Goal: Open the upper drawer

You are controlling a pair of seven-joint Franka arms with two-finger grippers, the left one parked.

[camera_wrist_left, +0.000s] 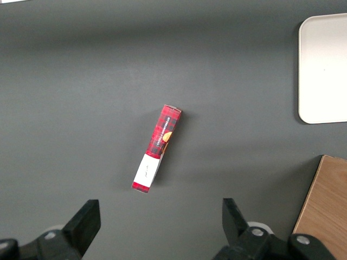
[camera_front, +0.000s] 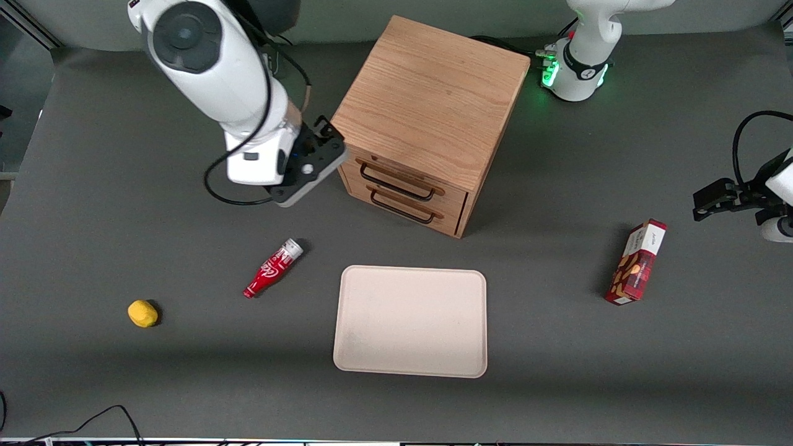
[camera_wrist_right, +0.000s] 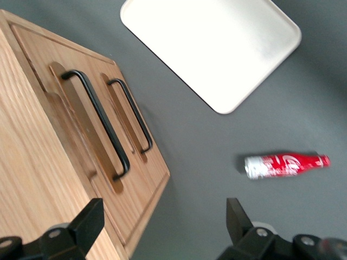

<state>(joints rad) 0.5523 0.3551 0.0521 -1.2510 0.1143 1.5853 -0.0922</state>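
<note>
A small yellow lump (camera_front: pixel 142 313) lies on the dark table (camera_front: pixel 93 384) toward the working arm's end, nearer to the front camera than the cabinet. Next along, a red bottle (camera_front: pixel 272 268) lies on its side, its silver base end pointing toward the cabinet. Above the table, farther from the front camera than the bottle, the gripper (camera_front: pixel 328 144) hangs just beside the corner of the oak cabinet (camera_front: pixel 427 99); in the right wrist view its two fingers (camera_wrist_right: pixel 87 222) stand wide apart with nothing between them, clear of the wood. The upper drawer (camera_front: pixel 406 181) sits closed, flush in the cabinet's front, its thin black wire handle (camera_front: pixel 396 183) just past the pincer's tips and not touched by them; the wrist camera shows the same handle (camera_wrist_right: pixel 97 120) running along the drawer face near one spread finger. Directly under it is the lower drawer (camera_front: pixel 403 210), also shut. A cream tray (camera_front: pixel 410 321) rests flat in front of the cabinet, nearer to the front camera. Toward the parked arm's end, a red snack box (camera_front: pixel 637 262) lies on the table well apart from the cabinet.
</note>
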